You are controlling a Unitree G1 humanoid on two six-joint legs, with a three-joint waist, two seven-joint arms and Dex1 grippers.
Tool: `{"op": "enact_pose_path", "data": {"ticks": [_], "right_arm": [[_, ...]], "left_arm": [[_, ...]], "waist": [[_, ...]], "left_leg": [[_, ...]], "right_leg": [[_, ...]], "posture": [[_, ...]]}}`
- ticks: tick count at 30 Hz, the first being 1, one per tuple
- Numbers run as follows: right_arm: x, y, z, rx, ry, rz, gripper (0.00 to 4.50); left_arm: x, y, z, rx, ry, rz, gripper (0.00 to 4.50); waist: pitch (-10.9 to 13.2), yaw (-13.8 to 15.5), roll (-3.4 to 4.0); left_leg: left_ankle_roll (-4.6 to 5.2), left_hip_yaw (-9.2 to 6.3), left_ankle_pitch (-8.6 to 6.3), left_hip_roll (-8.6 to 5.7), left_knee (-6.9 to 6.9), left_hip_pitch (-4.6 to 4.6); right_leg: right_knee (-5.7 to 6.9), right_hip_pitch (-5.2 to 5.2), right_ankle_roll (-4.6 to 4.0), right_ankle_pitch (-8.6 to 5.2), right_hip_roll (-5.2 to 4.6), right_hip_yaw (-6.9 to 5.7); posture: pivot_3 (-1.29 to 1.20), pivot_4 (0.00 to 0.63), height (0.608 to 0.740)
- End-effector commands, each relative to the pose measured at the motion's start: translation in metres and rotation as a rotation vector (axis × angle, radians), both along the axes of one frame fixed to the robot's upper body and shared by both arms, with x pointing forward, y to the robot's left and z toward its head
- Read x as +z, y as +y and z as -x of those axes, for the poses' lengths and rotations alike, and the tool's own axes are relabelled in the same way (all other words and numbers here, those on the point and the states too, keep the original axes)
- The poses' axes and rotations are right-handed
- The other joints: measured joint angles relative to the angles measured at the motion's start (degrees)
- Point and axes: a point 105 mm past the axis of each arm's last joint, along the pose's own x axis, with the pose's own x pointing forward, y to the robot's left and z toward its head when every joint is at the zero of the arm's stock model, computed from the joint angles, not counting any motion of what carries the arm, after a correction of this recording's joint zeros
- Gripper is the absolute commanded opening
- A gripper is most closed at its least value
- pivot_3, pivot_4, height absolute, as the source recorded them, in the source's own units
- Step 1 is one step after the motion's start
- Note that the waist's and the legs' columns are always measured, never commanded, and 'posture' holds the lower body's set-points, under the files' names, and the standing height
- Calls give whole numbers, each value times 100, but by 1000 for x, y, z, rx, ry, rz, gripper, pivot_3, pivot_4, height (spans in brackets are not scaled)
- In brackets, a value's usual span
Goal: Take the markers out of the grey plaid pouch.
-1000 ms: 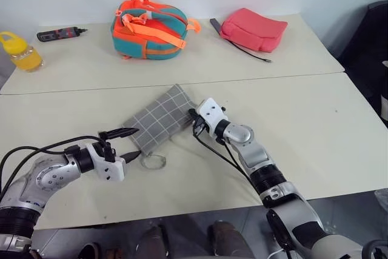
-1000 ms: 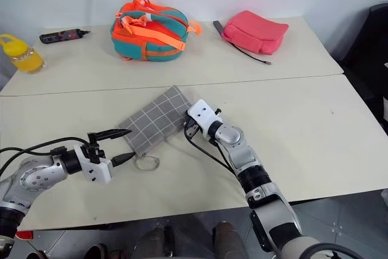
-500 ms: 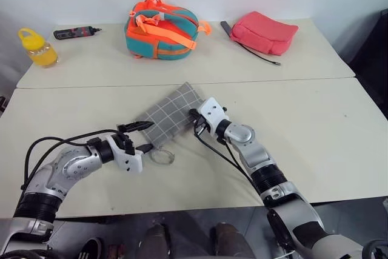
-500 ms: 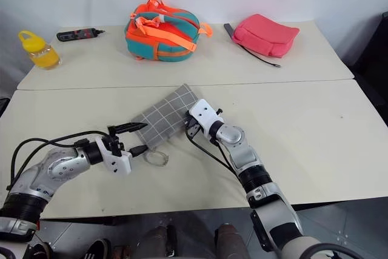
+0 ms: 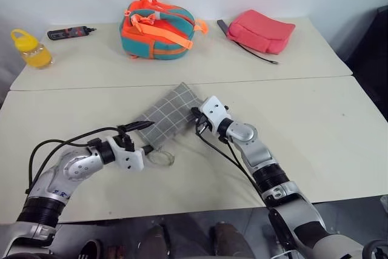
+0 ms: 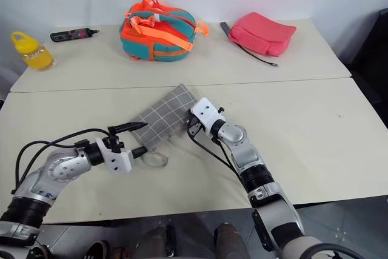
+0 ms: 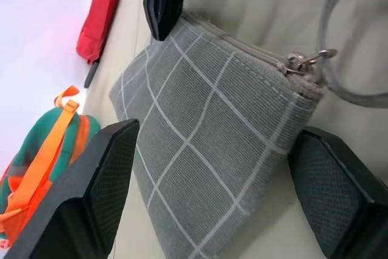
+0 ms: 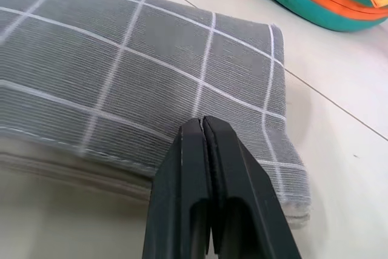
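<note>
Between the spread fingers of my left end effector (image 5: pixel 140 137) sits the near corner of the grey plaid pouch (image 5: pixel 165 114), with its ring pull just beside; it holds nothing. My right end effector (image 8: pixel 206 127), pressed shut, meets the pouch's zip edge on the bench (image 5: pixel 315 119). Markers aren't visible.

The pouch (image 5: pixel 167 115) lies flat near the middle of the table (image 5: pixel 315 119), set at a slant, with its ring pull (image 7: pixel 309 60) at the near left corner. The left hand (image 5: pixel 142 137) sits at that corner, one finger either side of it; the right hand (image 5: pixel 197 127) touches the pouch's right-hand edge. Along the far side — left to right — stand a bottle (image 5: pixel 27 48), a tool (image 5: pixel 68 32), a backpack (image 5: pixel 159 25) and a second pouch (image 5: pixel 260 30).
</note>
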Motion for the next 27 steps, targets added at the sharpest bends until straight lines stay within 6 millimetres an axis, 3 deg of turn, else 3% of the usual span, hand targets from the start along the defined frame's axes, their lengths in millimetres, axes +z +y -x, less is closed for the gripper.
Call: {"op": "enact_pose_path", "data": {"ticks": [1, 3, 6, 13, 17, 23, 25, 27], "right_arm": [[12, 4, 2, 19, -33, -26, 76], [12, 4, 2, 19, -33, -24, 76], [12, 2, 1, 11, -33, -23, 0], [12, 2, 1, 8, -34, -23, 0], [12, 2, 1, 8, -37, -20, 0], [22, -1, 3, 26, -53, -36, 0], [34, 0, 10, 81, 33, -174, 0], [44, 3, 22, 165, 88, -230, 610]], "left_arm": [[-32, -8, 1, 12, 83, -80, 3953], [-33, -9, -1, 20, 99, -78, 3953], [-37, -9, 0, 23, 130, -73, 3357], [-36, -2, 1, 46, 141, -57, 1058], [-34, -1, 1, 54, 151, -31, 22], [-29, -6, 3, 41, 150, -6, 22], [-27, -6, 2, 43, 138, -8, 22], [-26, -7, 2, 43, 126, -8, 0]], "waist": [[0, 29, 0], [0, 42, 0], [0, 38, 0], [0, 13, 0], [-1, -3, 1], [-1, -6, 1], [-1, 1, 1], [-1, 6, 1]], "left_leg": [[4, 0, 4, -1, 1, 0], [6, 0, 7, -4, 2, 0], [7, 1, 9, -4, 2, 0], [5, 2, 8, -1, -4, 1], [3, 5, 9, 0, -10, 8], [1, 10, 7, 0, -12, 9], [0, 11, 6, 0, -14, 9], [-2, 9, 4, 2, -16, 9]], "right_leg": [[0, 2, 0, 0, 0, 1], [0, 2, -1, 0, -3, 3], [1, 3, -1, 0, -3, 3], [3, -2, -1, 1, -2, 5], [3, -1, -1, 1, -1, 8], [3, -2, -1, 1, 0, 15], [2, -5, 0, 1, 0, 17], [2, -5, 0, 1, 1, 17]], "posture": [[0, 150, 740], [0, 150, 740], [0, 150, 740], [0, 150, 740], [0, 150, 740], [0, 150, 740], [0, 150, 740], [0, 150, 740]]}}
